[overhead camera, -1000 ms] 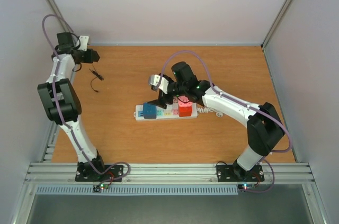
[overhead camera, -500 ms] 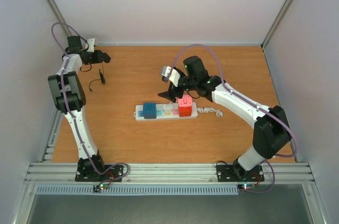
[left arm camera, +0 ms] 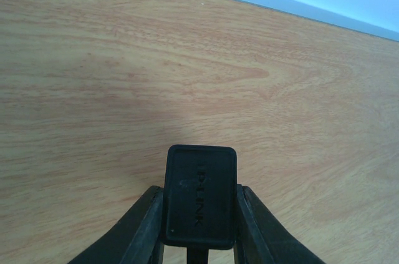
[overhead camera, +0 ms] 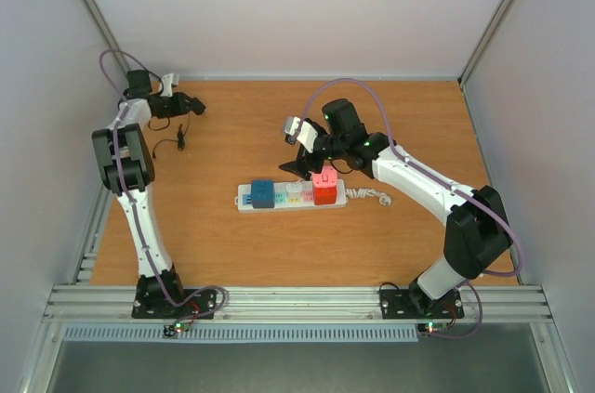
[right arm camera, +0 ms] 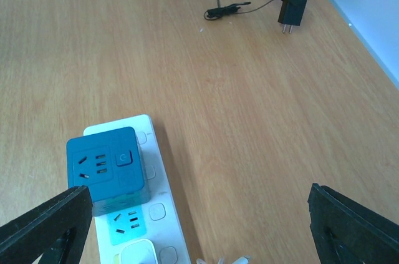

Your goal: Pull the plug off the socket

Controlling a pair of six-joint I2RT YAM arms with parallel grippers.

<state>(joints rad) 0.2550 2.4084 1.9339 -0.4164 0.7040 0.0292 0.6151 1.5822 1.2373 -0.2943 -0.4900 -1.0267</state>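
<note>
The socket is a long white power strip (overhead camera: 293, 196) lying mid-table, also seen in the right wrist view (right arm camera: 163, 214). A blue cube adapter (overhead camera: 262, 193) (right arm camera: 103, 167) and a red block (overhead camera: 324, 189) sit on it. My left gripper (overhead camera: 189, 104) (left arm camera: 199, 229) is shut on a black plug (left arm camera: 199, 196) at the far left back of the table. The right wrist view shows the plug (right arm camera: 292, 11) hanging in the air, prongs down, away from the strip. Its thin black cable (overhead camera: 177, 140) (right arm camera: 218, 9) trails on the wood. My right gripper (overhead camera: 310, 159) (right arm camera: 199, 229) is open and empty, just above and behind the strip.
The strip's curly white cord (overhead camera: 370, 195) lies off its right end. A white plug (right arm camera: 137, 253) sits in the strip next to the blue cube. Grey walls close the table at the back and on both sides.
My left gripper has swung right along the back edge with the black plug in it. My right gripper has shifted a little to the right.
</note>
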